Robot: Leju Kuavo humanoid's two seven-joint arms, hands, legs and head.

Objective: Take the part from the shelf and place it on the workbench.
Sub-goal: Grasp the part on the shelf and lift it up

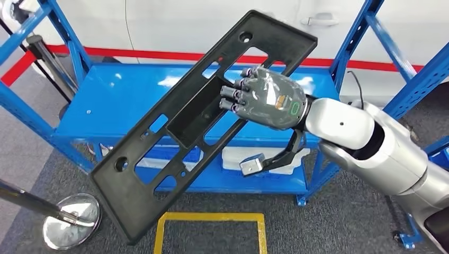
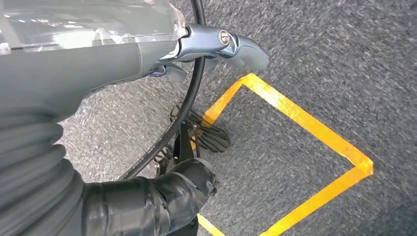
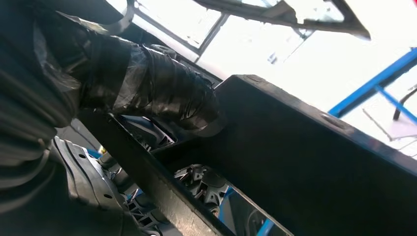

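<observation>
Part: a long black plastic panel [image 1: 185, 127] with rectangular cut-outs, round holes near its ends and a recessed tray in the middle was held up in the air, tilted diagonally, its high end toward the far right and its low end high above the floor at the left.
Right hand: the right hand [image 1: 265, 98] gripped the panel near its middle, fingers hooked over the edge of a cut-out beside the recessed tray; in the right wrist view the taped thumb [image 3: 162, 91] pressed against the panel's dark wall [image 3: 305, 167].
Left hand: the left hand [image 2: 98, 54] hung beside the body above the floor; its fingers [image 2: 241, 46] pointed down with nothing in them, but I could not tell how far they were spread.
Shelf: the blue metal shelf [image 1: 106, 98] stood behind the panel, its glossy upper deck partly hidden by it; white pieces [image 1: 238, 156] lay on the lower deck.
Floor: grey carpet [image 1: 339, 222] carried a yellow tape square [image 1: 209, 217] far below the panel's low end.
Stanchion: a chrome post with a round base [image 1: 71, 219] stood on the carpet at the left.
Background: a white car body with a door handle [image 1: 320, 20] stood beyond the shelf, past a red barrier belt.
</observation>
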